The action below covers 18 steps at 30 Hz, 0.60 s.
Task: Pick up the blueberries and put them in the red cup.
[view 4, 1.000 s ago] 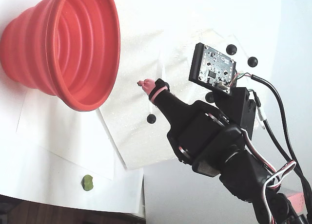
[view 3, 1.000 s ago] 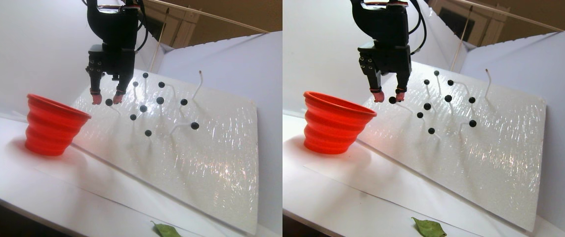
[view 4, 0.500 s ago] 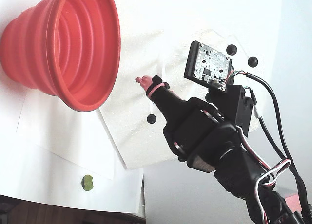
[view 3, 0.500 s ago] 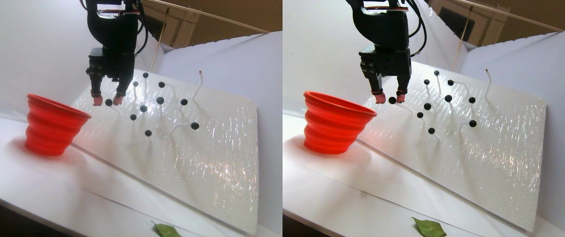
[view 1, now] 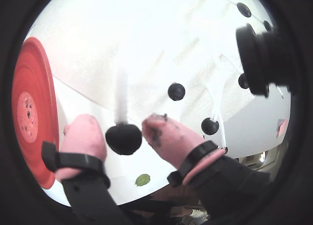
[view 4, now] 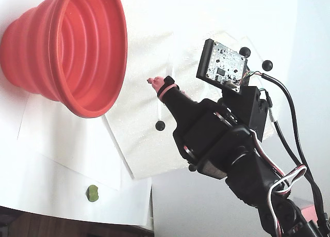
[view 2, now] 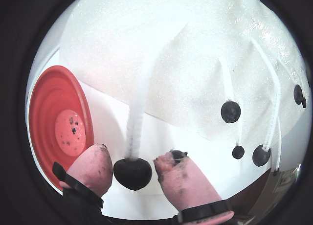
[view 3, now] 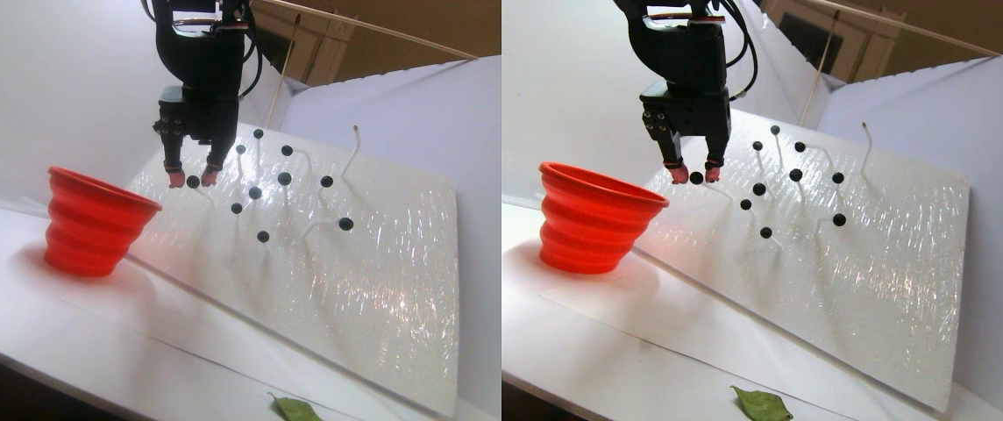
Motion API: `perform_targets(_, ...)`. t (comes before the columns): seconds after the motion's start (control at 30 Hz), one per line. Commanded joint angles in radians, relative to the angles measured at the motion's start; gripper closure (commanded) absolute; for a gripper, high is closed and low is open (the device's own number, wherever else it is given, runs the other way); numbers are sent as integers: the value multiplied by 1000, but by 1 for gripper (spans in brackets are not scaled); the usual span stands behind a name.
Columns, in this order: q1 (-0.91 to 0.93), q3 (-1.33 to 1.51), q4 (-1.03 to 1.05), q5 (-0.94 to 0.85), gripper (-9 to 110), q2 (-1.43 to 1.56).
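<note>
Pink-tipped black claw (view 1: 132, 132) is partly open, its two fingertips flanking one glossy black blueberry (view 1: 123, 139) that sits on the end of a white stem; in both wrist views a narrow gap shows on each side of the berry, so no firm contact can be confirmed.

Far left in a wrist view stands the red-orange ridged silicone cup (view 2: 46, 112), dark specks on its inner floor. In the stereo pair view the cup (view 3: 89, 230) rests upright on the white surface (view 3: 2, 298), just beside the lower left edge of a tilted, glittery white foam board (view 3: 361, 289). The claw (view 3: 191, 177) hangs over the board's upper left corner, near the cup's rim, with the berry (view 3: 193, 181) between its tips.

To the right, the remaining blueberries (view 3: 284, 178) are scattered on white stems across the board's upper part. A green leaf (view 3: 295, 409) lies on the surface at the bottom edge, well apart from the cup.
</note>
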Motion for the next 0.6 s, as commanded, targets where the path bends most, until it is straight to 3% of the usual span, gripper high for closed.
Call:
perform_targets(0.0,34,-81,-29,-9,84,18)
perform_targets(0.57,23,-86,-29,12,88,18)
